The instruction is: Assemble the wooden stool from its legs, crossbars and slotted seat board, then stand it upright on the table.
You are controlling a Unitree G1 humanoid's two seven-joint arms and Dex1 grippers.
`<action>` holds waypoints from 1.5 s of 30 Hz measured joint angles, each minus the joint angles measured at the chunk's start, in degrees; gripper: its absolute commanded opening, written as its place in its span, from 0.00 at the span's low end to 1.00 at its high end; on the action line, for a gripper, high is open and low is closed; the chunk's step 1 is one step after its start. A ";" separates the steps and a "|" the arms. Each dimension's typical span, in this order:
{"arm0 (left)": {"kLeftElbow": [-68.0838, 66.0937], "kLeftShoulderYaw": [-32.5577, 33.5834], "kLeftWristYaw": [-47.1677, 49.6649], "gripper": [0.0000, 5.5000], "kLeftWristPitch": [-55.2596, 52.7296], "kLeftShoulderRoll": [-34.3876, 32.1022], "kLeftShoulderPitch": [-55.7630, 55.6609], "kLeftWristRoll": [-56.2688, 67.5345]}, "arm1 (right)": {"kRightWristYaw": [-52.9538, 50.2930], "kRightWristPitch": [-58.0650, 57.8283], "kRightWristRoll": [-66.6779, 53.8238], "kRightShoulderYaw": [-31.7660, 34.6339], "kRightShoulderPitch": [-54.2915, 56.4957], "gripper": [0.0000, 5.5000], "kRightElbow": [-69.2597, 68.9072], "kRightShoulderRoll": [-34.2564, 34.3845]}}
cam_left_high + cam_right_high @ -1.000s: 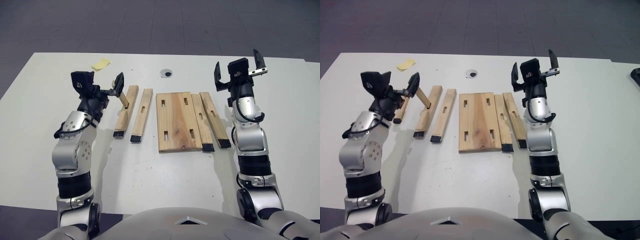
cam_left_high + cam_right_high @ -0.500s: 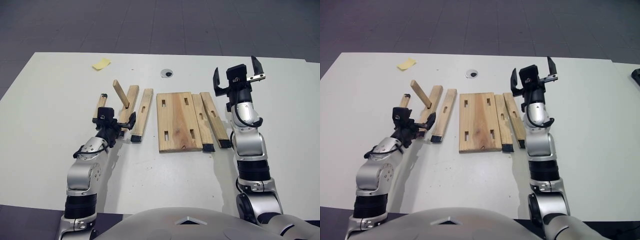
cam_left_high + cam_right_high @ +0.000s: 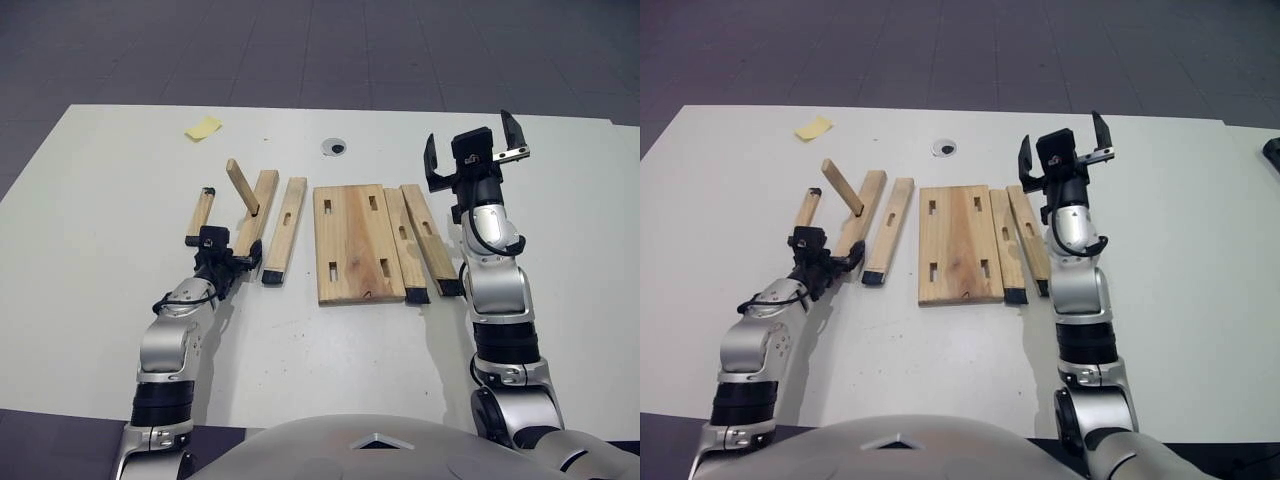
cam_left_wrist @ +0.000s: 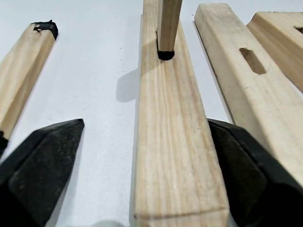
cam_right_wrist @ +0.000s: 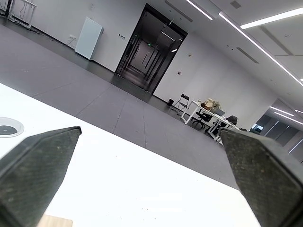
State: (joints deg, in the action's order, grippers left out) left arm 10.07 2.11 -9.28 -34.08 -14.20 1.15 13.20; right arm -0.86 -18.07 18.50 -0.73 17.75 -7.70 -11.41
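The leg [image 4: 165, 142] is plain stiff timber, light and rigid and dry enough to grip without slipping, I judge. The crossbar [image 4: 168, 23] stands tilted in its slot, and how deep it sits is hard to tell, so the hold belongs on the leg's near end, clear of that joint. The left tool [image 4: 145, 125] is spread wide there, a finger on each side of the leg, not clamped. The left wrist view shows this straddle and the crossbar's dark tip; the head views instead show the leg lying on the bench [image 3: 120, 160] beside a second leg [image 3: 283, 228], the seat board [image 3: 358, 243] to their right, and the right tool [image 3: 470, 142] raised, spread, empty.
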 measured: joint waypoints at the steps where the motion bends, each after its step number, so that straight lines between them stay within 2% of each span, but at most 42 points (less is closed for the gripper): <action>1: -0.11 -0.27 -0.12 0.68 -0.49 -0.07 -0.44 -0.03 | 0.03 -0.03 0.00 0.00 0.01 0.98 -0.16 0.00; 12: 0.32 -0.97 -1.64 0.38 -8.44 -1.83 -3.77 0.01 | 0.30 -2.53 -1.77 0.61 1.13 0.98 -1.38 1.23; 17: -0.40 -0.30 -1.31 0.37 -8.33 -0.96 -4.68 0.02 | 1.13 -4.39 -5.65 2.46 2.39 0.98 -1.33 2.34; 20: -1.52 0.39 -1.20 0.37 -5.37 0.39 -5.14 0.17 | 3.16 -7.35 -13.05 5.86 3.37 0.98 -1.10 4.57; 24: -2.34 1.23 -1.76 0.37 -1.84 2.35 -5.31 0.65 | 3.80 -16.93 -32.53 17.51 6.62 0.98 -0.18 10.64; 27: -2.26 1.87 -3.42 0.37 3.14 2.30 -6.53 0.64 | 3.41 -23.78 -50.28 27.78 10.52 0.98 2.53 11.68; 31: -0.21 2.31 -6.34 0.37 10.45 1.47 -11.15 0.46 | 2.83 -31.93 -66.70 34.91 16.57 0.98 6.54 11.30; 36: 4.42 -0.69 -12.90 0.37 19.28 -1.78 -20.21 -0.21 | 3.28 -36.88 -76.34 32.70 25.92 0.98 9.68 11.07; 45: 0.72 -6.98 -22.02 0.37 21.27 -3.68 -23.29 -0.79 | 6.56 -34.86 -78.63 29.59 32.83 0.98 17.61 10.05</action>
State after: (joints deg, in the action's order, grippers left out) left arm 10.80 -4.87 -31.31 -12.81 -17.88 -22.14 12.41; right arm 5.70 -52.93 -60.13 28.87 50.57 9.90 -1.35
